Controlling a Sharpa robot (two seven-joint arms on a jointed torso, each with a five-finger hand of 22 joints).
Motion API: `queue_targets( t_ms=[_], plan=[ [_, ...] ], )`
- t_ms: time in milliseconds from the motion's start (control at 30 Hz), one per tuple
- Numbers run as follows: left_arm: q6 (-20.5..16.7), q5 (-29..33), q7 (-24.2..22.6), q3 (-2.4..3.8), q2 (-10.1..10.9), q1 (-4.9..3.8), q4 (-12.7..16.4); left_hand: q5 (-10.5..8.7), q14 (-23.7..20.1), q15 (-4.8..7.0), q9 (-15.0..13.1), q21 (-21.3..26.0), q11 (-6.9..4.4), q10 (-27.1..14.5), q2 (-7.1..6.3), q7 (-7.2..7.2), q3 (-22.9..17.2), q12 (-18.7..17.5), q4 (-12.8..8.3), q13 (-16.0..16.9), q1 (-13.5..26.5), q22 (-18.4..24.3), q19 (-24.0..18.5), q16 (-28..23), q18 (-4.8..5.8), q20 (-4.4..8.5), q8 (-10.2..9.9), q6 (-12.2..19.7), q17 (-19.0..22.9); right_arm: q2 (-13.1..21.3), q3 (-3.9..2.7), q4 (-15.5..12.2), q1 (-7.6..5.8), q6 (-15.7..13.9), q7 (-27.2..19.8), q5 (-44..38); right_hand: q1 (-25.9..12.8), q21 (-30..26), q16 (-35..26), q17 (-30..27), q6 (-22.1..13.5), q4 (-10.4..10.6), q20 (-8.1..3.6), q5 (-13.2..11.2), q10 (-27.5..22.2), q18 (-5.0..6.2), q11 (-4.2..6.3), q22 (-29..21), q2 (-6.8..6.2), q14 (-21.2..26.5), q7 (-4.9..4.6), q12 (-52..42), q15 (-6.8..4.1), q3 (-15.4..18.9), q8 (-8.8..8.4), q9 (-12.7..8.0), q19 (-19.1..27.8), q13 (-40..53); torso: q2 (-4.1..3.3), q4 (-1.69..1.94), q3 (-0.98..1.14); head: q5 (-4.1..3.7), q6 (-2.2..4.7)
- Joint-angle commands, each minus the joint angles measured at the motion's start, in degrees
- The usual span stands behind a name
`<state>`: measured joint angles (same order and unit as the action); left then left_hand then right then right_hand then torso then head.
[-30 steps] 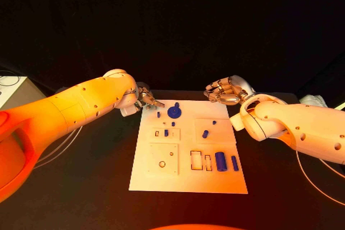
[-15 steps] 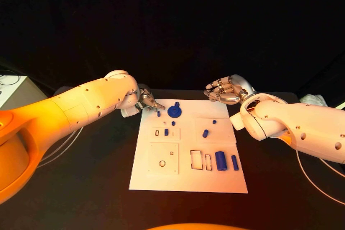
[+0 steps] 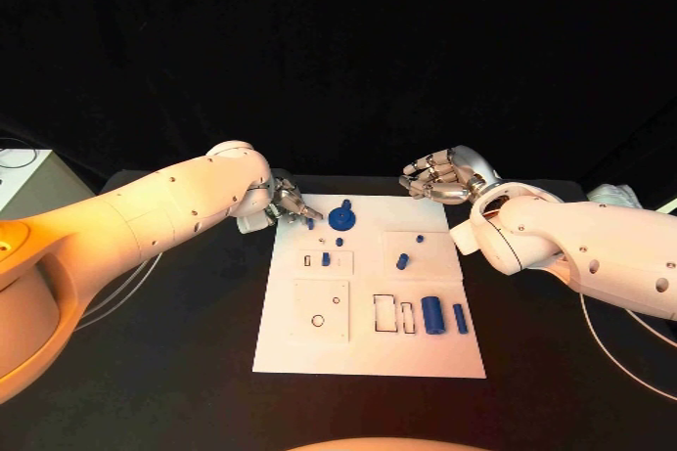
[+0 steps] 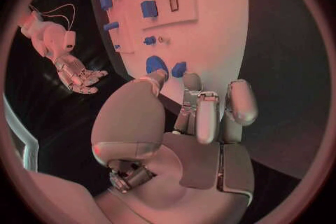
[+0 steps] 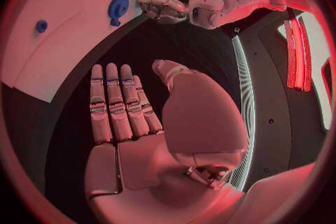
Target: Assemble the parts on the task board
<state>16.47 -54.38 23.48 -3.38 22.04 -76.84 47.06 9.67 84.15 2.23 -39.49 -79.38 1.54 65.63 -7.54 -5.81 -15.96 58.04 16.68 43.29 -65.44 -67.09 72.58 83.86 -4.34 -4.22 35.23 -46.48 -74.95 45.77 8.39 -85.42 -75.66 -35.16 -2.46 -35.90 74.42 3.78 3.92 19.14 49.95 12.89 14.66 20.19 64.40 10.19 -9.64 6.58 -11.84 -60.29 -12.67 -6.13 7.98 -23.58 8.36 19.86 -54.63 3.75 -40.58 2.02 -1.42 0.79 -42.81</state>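
Little has shifted over the last second: the left hand (image 3: pixel 290 202) has edged slightly along the far left corner of the task board (image 3: pixel 370 358), and the blue parts lie where they lay. The board is a flat, matt white rectangular plate in the middle of the black table (image 3: pixel 169 373), with raised square panels and dark-outlined rectangular and round recesses cut into it. Near its far edge lies a round blue disc (image 3: pixel 341 217) with a small upright knob, and just beside it toward the left corner a small blue peg (image 3: pixel 310 223). Toward the near right stand a stout blue cylinder (image 3: pixel 433 315) and a slimmer blue bar (image 3: pixel 460 319) side by side, close together. A short blue piece (image 3: pixel 402 262) sits on the right-hand panel.

The left hand, smooth silver with segmented fingers, hangs over the board's far left corner; its fingertips (image 4: pixel 189 79) reach down beside the small peg and the disc, and whether they touch either cannot be told. The right hand (image 3: pixel 441 179) hovers over the table beyond the board's far right corner, fingers (image 5: pixel 115 103) stretched straight, close side by side, holding nothing.
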Motion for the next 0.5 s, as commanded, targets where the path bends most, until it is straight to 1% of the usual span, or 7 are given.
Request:
queue_targets(
  t_ms=[33, 100, 133, 200, 333, 400, 500],
  plan=[
    [1.61, -0.14, -0.46, -0.04, -0.21, 0.07, -0.08, 0.25, 2.54, -0.34, 0.09, 0.19, 0.0, -0.23, 0.1, 0.01, -0.17, 0.01, -0.11, 0.1, -0.93, -0.06, -0.01, 0.13, -0.9, -0.19, -0.28, -0.23, -5.23, 0.01, -0.02, -0.09, -0.02, 0.1, -0.78, -0.26, -0.11, -0.02, 0.12, -0.05, 0.34, -0.31, -0.14, 0.19, 0.3, 0.39, -0.02, -0.05, 0.15, 0.02, -0.73, 0.16, -0.15, -0.17, -0.06, -0.05, 0.3, -0.05, 0.0, -0.01, -0.01, -0.01, -0.01],
    [1.55, -0.14, -0.38, -0.06, -0.21, 0.1, -0.15, 0.28, 2.58, -0.31, 0.21, 0.17, -0.04, -0.17, 0.42, 0.08, -0.42, 0.12, -0.13, 0.13, -1.4, -0.12, 0.02, 0.21, -0.89, -0.23, -0.32, -0.52, -5.33, 0.02, -0.02, -0.08, -0.03, 0.12, -0.76, -0.26, -0.11, -0.02, 0.12, -0.05, 0.34, -0.31, -0.14, 0.19, 0.3, 0.39, -0.02, -0.05, 0.15, 0.02, -0.73, 0.16, -0.15, -0.17, -0.06, -0.05, 0.3, -0.05, 0.0, -0.01, -0.01, -0.02, -0.01],
    [1.52, -0.13, -0.29, -0.07, -0.2, 0.11, -0.18, 0.25, 2.58, -0.26, 0.34, 0.15, -0.11, -0.11, 0.86, 0.16, -0.81, 0.21, -0.15, 0.17, -1.96, -0.17, 0.05, 0.23, -0.89, -0.24, -0.38, -0.74, -5.33, 0.02, -0.02, -0.08, -0.03, 0.15, -0.74, -0.26, -0.11, -0.02, 0.12, -0.05, 0.34, -0.31, -0.14, 0.19, 0.3, 0.39, -0.02, -0.05, 0.15, 0.02, -0.73, 0.16, -0.15, -0.17, -0.06, -0.05, 0.3, -0.05, 0.01, 0.01, -0.01, -0.02, -0.03],
    [1.55, -0.12, -0.16, -0.09, -0.19, 0.13, -0.24, 0.23, 2.59, -0.09, 0.49, 0.16, -0.33, -0.19, 1.35, 0.4, -1.98, 0.24, -0.6, 0.07, -3.88, -0.18, 0.04, 0.28, -0.91, -0.21, -0.4, -1.12, -5.38, 0.03, -0.02, -0.05, -0.03, 0.22, -0.67, -0.26, -0.11, -0.02, 0.12, -0.05, 0.34, -0.31, -0.14, 0.19, 0.3, 0.39, -0.02, -0.05, 0.15, 0.02, -0.73, 0.16, -0.15, -0.17, -0.06, -0.05, 0.3, -0.05, 0.0, 0.04, -0.01, -0.02, -0.03],
    [1.56, 0.0, -0.01, -0.11, -0.17, 0.14, -0.27, 0.21, 2.61, 0.03, 0.46, 0.13, -0.48, -0.19, 1.36, 0.58, -2.78, 0.32, -0.57, 0.04, -4.97, -0.25, 0.07, 0.33, -0.9, -0.15, -0.17, -1.58, -5.43, 0.0, -0.02, 0.01, -0.03, 0.3, -0.57, -0.26, -0.11, -0.01, 0.11, -0.13, 0.35, -0.34, -0.14, 0.24, 0.31, 0.39, -0.02, -0.12, 0.14, 0.02, -0.73, 0.17, -0.15, -0.2, -0.07, -0.06, 0.3, -0.06, 0.01, 0.08, 0.02, -0.06, -0.02],
    [1.46, 0.14, 0.04, -0.12, -0.16, 0.15, -0.27, 0.22, 2.64, 0.1, 0.38, 0.1, -0.58, -0.15, 1.43, 0.7, -3.23, 0.37, -0.58, 0.04, -5.46, -0.32, 0.12, 0.39, -0.89, -0.11, 0.0, -1.79, -5.5, -0.04, -0.02, 0.04, -0.03, 0.33, -0.55, -0.26, -0.11, -0.01, 0.11, -0.13, 0.35, -0.34, -0.14, 0.24, 0.31, 0.39, -0.02, -0.12, 0.14, 0.02, -0.73, 0.17, -0.15, -0.2, -0.07, -0.06, 0.3, -0.06, 0.01, 0.03, 0.03, -0.04, -0.04],
    [0.91, 0.67, 0.07, -0.14, -0.15, 0.15, -0.27, 0.22, 2.66, 0.24, 0.13, 0.07, -0.75, -0.08, 1.62, 0.91, -4.07, 0.43, -0.56, 0.02, -6.18, -0.41, 0.17, 0.44, -0.88, -0.03, 0.4, -2.13, -5.56, -0.06, -0.02, 0.09, -0.03, 0.35, -0.52, -0.26, -0.12, -0.02, 0.1, -0.16, 0.35, -0.34, -0.14, 0.25, 0.31, 0.39, -0.03, -0.14, 0.13, 0.03, -0.74, 0.18, -0.14, -0.21, -0.08, -0.06, 0.31, -0.06, 0.0, -0.01, -0.02, -0.03, -0.07]
  ],
)
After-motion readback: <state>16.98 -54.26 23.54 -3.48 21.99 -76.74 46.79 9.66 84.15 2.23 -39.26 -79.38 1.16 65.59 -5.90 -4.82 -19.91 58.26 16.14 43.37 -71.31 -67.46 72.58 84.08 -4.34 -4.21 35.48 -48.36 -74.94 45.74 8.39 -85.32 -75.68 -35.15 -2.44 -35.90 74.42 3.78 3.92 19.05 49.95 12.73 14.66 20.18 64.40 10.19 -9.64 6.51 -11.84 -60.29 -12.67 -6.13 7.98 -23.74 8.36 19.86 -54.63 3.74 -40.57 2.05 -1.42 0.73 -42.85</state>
